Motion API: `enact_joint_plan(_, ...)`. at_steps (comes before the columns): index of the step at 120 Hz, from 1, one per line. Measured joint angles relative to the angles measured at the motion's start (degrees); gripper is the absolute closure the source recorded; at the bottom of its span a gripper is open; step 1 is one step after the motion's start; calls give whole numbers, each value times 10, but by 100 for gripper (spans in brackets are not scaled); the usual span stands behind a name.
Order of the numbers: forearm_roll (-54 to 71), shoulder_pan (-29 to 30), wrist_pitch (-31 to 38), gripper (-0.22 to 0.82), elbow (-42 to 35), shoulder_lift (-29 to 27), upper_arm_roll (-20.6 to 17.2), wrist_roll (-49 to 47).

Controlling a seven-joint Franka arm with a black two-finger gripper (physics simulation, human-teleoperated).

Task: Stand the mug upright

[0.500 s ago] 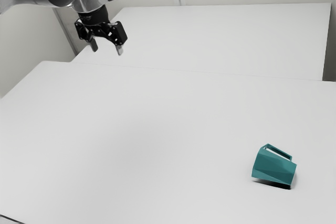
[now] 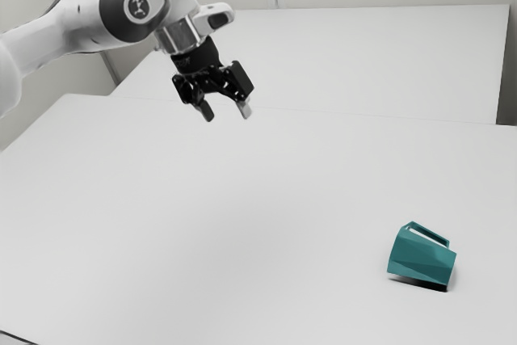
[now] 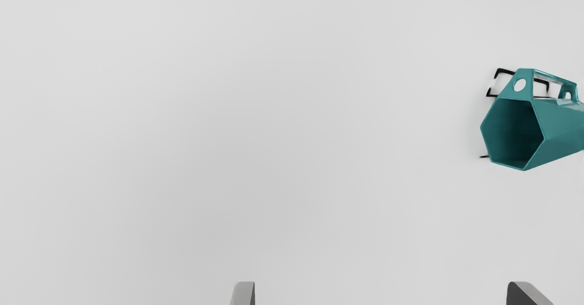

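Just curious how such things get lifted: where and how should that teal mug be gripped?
Probably by its body, just behind the open mouth, with the hand coming down from above and a finger on either side. The mug lies on its side, with flat faces to press on. The handle juts out, so I'd keep clear of it.

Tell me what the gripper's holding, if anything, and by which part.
Nothing is held. The gripper is open with nothing between its fingers, and the mug lies on its side on the table, well apart from it.
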Motion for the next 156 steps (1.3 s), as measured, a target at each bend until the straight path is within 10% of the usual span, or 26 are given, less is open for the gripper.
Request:
enact_joint_plan(78,-251,32,298,0,-182,62,-114,109)
enact_joint_plan(156,-475,-16,348,0,-141,247,-158,316)
